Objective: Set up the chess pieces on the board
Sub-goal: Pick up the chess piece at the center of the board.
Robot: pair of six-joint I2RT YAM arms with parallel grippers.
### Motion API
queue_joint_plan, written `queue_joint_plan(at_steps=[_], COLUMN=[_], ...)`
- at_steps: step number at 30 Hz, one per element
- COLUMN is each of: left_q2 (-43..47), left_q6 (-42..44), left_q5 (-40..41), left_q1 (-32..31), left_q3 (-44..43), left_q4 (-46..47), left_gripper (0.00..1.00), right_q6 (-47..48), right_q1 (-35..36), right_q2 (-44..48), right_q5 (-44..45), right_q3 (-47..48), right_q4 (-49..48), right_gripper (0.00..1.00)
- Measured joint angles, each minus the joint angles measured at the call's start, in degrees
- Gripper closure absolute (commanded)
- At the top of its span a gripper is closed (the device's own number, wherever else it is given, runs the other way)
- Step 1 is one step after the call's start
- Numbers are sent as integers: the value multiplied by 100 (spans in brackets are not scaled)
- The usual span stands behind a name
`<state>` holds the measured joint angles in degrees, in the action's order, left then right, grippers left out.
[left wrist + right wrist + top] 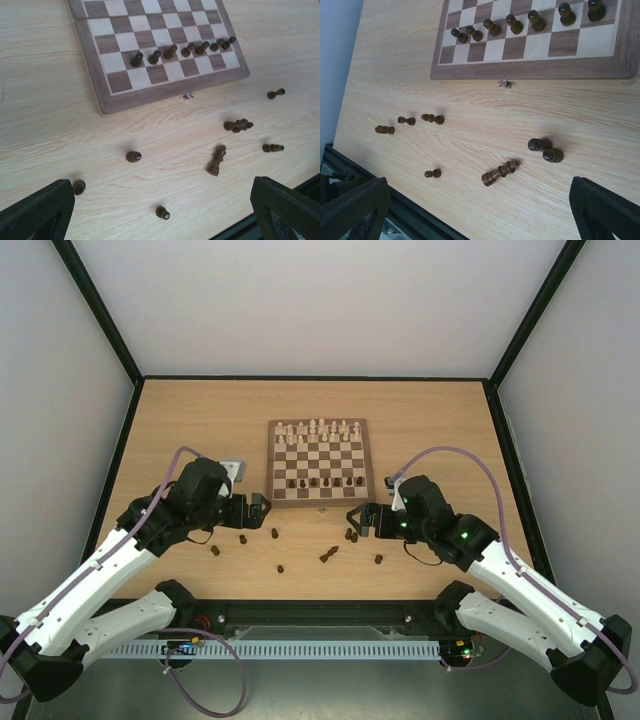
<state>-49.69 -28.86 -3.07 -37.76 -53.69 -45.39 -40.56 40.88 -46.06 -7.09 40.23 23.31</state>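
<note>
At the middle of the pale wood tabletop: square wooden chessboard; dark brown and cream checks; mid-brown border
Far two rows: small pale cream chessmen; standing upright
Second row from the near edge: line of dark brown pawns; upright
Between board and arm bases: loose dark brown pieces scattered on the bare wood; a tall dark piece lies on its side near the middle; a pair of dark pieces stands close together just beside the right claw; for the rest, upright or tipped is hard to tell
Left claw: off the board's near left corner; jaws spread as wide as they go; nothing between them
Right claw: off the near right corner; jaws fully apart; gripping nothing
</note>
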Motion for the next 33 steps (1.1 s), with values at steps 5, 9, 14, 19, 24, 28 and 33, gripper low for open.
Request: queue_joint_plan(at_steps=[5, 9, 14, 19, 24, 28, 33], left_q2=[-70, -247, -874, -1419, -1812, -2004, -2391], left_q6=[35, 20, -109, -457, -957, -1287, -1541], left_q5=[-210, -293, -173, 129, 516, 778, 1091], left_q1=[-125, -345, -876, -1565, -2304, -2625, -2723], left_q3=[-4, -4, -4, -39, -103, -98, -66], left_q4=[-79, -155, -350, -577, -813, -848, -800], left_gripper=[1, 1, 1, 1, 0, 6, 32], right_q6=[4, 28, 87, 179, 330, 466, 568], right_q1=[0, 0, 0, 0, 0, 0, 0], right_q2=[28, 240, 494, 479, 448, 442, 474], right_q5=[-2, 0, -7, -90, -203, -269, -310], right_q3=[24, -9, -245, -323, -306, -173, -52], right_q4=[168, 214, 210, 203, 216, 260, 256], right_gripper=[1, 1, 1, 1, 2, 2, 1])
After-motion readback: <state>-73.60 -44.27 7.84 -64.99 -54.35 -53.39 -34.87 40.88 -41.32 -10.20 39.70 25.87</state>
